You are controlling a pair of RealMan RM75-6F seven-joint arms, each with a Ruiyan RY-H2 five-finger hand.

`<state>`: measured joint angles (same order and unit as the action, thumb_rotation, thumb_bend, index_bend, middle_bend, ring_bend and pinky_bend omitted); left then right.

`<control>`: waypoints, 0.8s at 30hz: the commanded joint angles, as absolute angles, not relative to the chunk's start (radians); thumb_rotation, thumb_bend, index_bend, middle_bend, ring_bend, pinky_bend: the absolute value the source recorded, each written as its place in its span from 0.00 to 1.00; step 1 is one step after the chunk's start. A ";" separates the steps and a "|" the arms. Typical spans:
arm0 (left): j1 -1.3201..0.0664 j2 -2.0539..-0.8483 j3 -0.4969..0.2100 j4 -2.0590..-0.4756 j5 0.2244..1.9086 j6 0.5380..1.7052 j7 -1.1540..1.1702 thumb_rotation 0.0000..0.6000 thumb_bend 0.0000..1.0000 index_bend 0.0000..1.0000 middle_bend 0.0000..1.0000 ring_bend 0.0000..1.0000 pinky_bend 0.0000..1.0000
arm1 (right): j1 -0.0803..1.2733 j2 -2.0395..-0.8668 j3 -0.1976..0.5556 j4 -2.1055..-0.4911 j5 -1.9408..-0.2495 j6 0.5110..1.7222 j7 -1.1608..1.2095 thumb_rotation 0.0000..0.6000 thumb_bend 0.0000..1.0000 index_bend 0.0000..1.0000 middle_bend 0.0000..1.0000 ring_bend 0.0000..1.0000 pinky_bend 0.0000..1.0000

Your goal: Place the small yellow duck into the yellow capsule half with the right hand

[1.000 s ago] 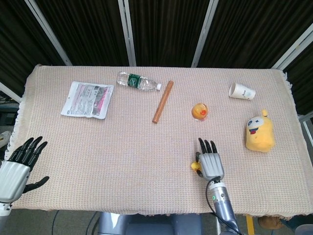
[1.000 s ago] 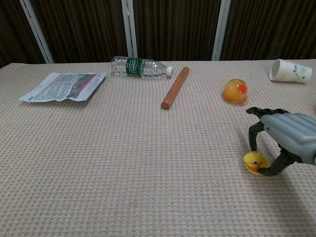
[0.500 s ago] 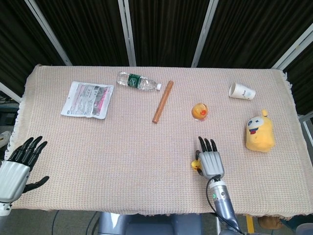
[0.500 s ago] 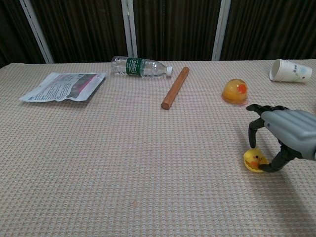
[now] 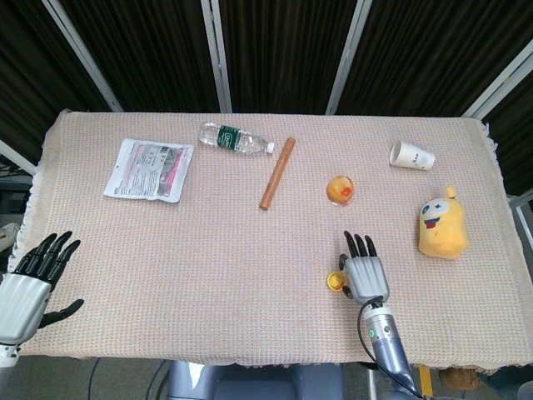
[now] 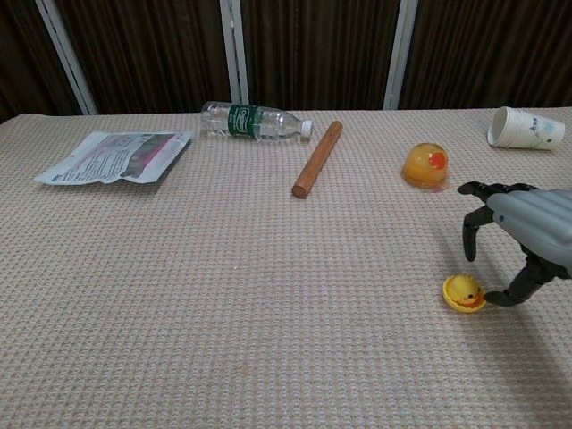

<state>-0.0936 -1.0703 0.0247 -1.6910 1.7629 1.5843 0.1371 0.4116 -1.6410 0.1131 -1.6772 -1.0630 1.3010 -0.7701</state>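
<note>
The small yellow duck (image 6: pixel 462 289) sits in a shallow yellow capsule half (image 6: pixel 465 305) on the cloth at the front right; in the head view the duck (image 5: pixel 336 282) shows just left of my right hand. My right hand (image 6: pixel 523 237) (image 5: pixel 365 273) hovers beside it, to the right, fingers spread and arched and holding nothing. Its thumb tip lies close to the capsule's right rim. My left hand (image 5: pixel 29 279) hovers open above the table's front left corner, away from everything.
A clear orange-tinted dome (image 6: pixel 424 165) lies behind the duck. A wooden stick (image 6: pixel 317 158), a water bottle (image 6: pixel 254 121) and a printed pouch (image 6: pixel 116 155) lie further back and left. A paper cup (image 6: pixel 525 128) and a yellow plush toy (image 5: pixel 442 225) are at the right.
My right hand has let go of the duck and drawn off to the right and slightly up. The duck stays in the capsule half. The left hand has not moved.
</note>
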 commanded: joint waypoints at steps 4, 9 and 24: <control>-0.093 -1.070 0.025 -1.691 1.763 1.584 0.137 1.00 0.00 0.00 0.00 0.00 0.20 | 0.412 -1.624 0.111 -1.693 -1.064 1.313 -0.789 1.00 0.04 0.34 0.00 0.00 0.00; -0.094 -1.070 0.025 -1.688 1.760 1.580 0.144 1.00 0.00 0.00 0.00 0.00 0.20 | 0.409 -1.548 0.113 -1.768 -1.059 1.339 -0.836 1.00 0.00 0.10 0.00 0.00 0.00; -0.092 -1.078 0.024 -1.676 1.766 1.579 0.197 1.00 0.00 0.00 0.00 0.00 0.20 | 0.240 -1.237 -0.037 -1.907 -1.362 1.598 -0.811 1.00 0.00 0.00 0.00 0.00 0.00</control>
<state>-0.0923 -1.0771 0.0240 -1.6768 1.7648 1.5789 0.1945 0.2839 -1.2837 0.0058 -1.9001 -1.3073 1.5494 -0.8236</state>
